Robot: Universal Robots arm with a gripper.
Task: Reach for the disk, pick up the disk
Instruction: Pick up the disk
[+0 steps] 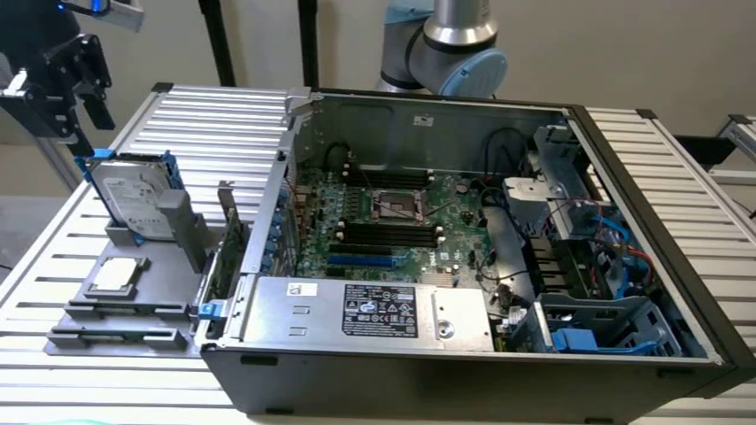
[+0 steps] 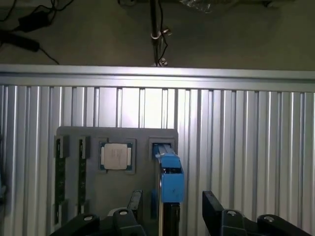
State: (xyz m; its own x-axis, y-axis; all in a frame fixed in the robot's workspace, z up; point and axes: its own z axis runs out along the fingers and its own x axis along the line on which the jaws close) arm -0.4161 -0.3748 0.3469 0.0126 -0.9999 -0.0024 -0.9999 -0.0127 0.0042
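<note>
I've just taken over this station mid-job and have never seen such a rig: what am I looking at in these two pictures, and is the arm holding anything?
It is one robot arm with a two-fingered gripper. The exterior view is from a camera off the arm; the wrist view looks down past the gripper's fingers. On the slatted metal table lies an open computer case. Beside it, on the exterior view's left, a gray holder carries a small square processor chip and the disk, standing on edge in its blue frame. The gripper hangs open above the disk, holding nothing.
</note>
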